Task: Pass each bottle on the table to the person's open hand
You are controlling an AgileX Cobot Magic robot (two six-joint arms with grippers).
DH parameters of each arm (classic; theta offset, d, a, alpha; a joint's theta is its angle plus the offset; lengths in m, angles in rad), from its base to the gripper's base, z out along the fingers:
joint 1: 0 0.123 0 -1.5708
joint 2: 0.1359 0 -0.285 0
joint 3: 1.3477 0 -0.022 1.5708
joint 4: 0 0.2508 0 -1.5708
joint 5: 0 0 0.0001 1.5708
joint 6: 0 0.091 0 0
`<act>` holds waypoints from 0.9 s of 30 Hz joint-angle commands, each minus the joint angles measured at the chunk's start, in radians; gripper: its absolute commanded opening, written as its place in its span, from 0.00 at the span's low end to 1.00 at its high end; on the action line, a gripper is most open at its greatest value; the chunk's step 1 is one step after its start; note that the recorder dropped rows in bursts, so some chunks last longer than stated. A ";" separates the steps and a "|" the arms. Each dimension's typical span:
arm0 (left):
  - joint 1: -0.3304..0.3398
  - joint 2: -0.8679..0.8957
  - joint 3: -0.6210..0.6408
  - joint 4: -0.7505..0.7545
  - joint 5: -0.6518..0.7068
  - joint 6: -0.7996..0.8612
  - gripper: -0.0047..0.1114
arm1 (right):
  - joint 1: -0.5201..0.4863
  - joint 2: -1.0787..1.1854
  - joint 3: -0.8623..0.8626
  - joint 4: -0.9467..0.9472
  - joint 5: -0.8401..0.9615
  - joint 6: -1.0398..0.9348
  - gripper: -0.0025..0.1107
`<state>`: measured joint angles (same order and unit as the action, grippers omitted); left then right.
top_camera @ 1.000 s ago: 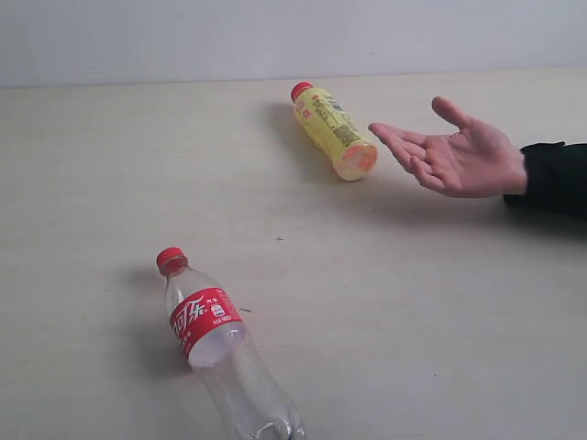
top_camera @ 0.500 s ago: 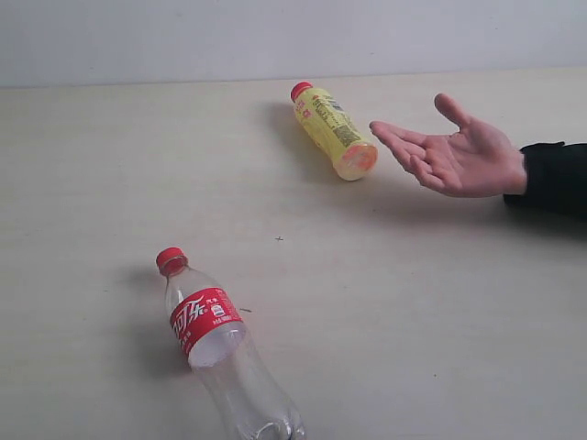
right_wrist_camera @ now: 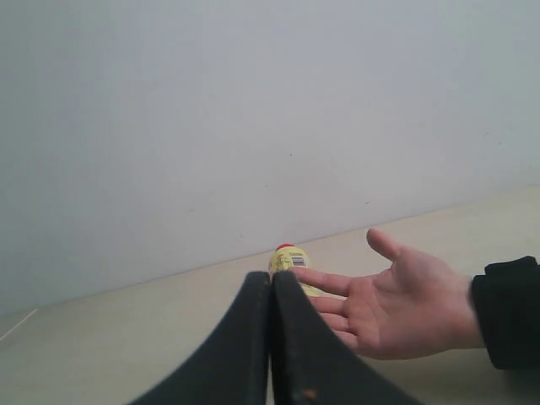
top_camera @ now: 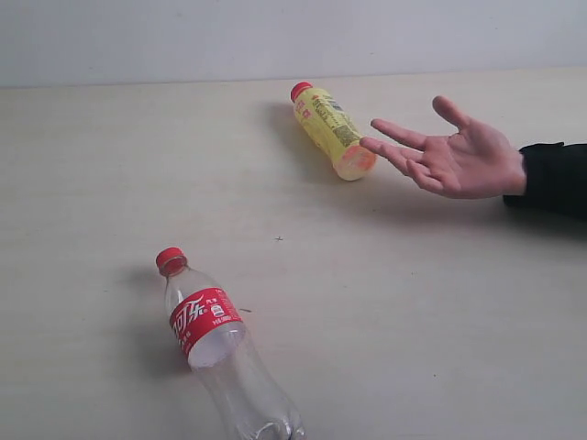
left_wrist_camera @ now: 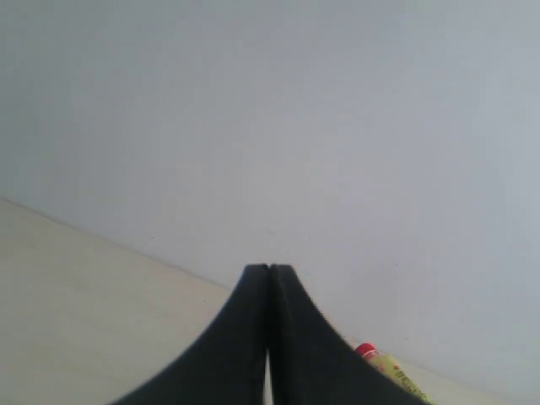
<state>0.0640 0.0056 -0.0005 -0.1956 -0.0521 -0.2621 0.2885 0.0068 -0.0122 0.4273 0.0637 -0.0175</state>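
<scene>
Pale and wide, the bench (top_camera: 413, 302) filled most of the exterior view, and a plain white wall (top_camera: 275, 37) stood behind it.

The left tool (left_wrist_camera: 269, 274) showed only in its own wrist view. Its two black fingers were pressed together with nothing between them, up above the bench. The right tool (right_wrist_camera: 271, 280) looked the same in its own wrist view, fingers tight together and holding nothing. It pointed toward the person's hand.

A clear bottle (top_camera: 220, 344) lay on its side near the front of the bench, on the left. It had a red cap and a red label, and the cap pointed toward the wall.

The person's hand (top_camera: 463, 160) came in from the right, open, palm up, in a black sleeve (top_camera: 555, 179). It was held above the bench, well apart from the clear bottle.

A yellow bottle (top_camera: 330, 128) with a red cap lay on its side near the back of the bench. Its flat end pointed toward the hand. One fingertip crossed in front of that end, but I cannot tell if it touched.

One tiny dark speck (top_camera: 279, 238) sat on the bench between the two bottles.
</scene>
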 commanded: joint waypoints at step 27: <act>-0.005 0.424 -0.521 0.022 -0.022 0.209 0.05 | -0.004 -0.007 -0.005 0.009 0.000 -0.009 0.02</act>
<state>0.0640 0.3465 -0.4133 -0.2109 -0.1758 -0.1320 0.2885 0.0068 -0.0122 0.4383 0.0637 -0.0175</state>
